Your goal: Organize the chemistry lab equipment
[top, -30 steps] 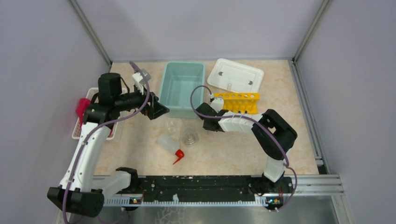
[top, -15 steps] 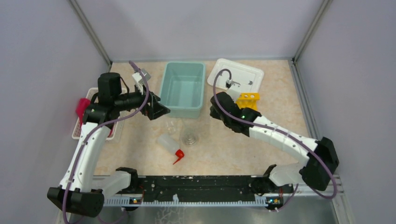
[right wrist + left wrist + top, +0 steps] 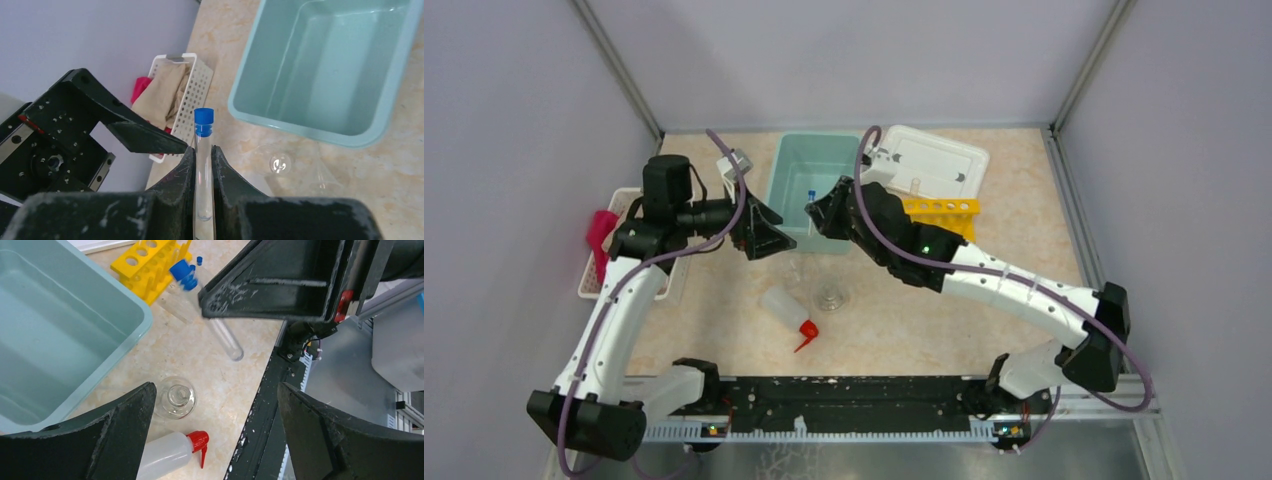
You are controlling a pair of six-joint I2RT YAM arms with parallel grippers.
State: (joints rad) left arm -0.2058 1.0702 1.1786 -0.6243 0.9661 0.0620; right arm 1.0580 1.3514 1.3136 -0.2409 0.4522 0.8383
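My right gripper (image 3: 203, 152) is shut on a clear blue-capped tube (image 3: 204, 170), which stands upright between its fingers. In the top view this tube (image 3: 812, 198) hangs over the front half of the teal bin (image 3: 779, 180), with my right gripper (image 3: 817, 218) beside it. My left gripper (image 3: 772, 233) is open and empty, just left of the tube. The left wrist view shows the held tube (image 3: 225, 337) ahead of my left gripper (image 3: 215, 430). The yellow rack (image 3: 939, 215) stands to the right. A glass flask (image 3: 829, 293), a small beaker (image 3: 791, 268) and the squeeze bottle (image 3: 784, 305) rest in front of the bin.
A white tray (image 3: 929, 160) lies behind the yellow rack. A white slatted basket (image 3: 594, 280) with a tan cloth (image 3: 160, 95) and a pink cloth (image 3: 602, 235) sits at the left wall. The squeeze bottle's red spout (image 3: 200, 441) points toward the black front rail (image 3: 854, 395).
My right arm has left the yellow rack and swung left over the teal bin with the tube in its grip. My left gripper has shifted slightly right and stays open.
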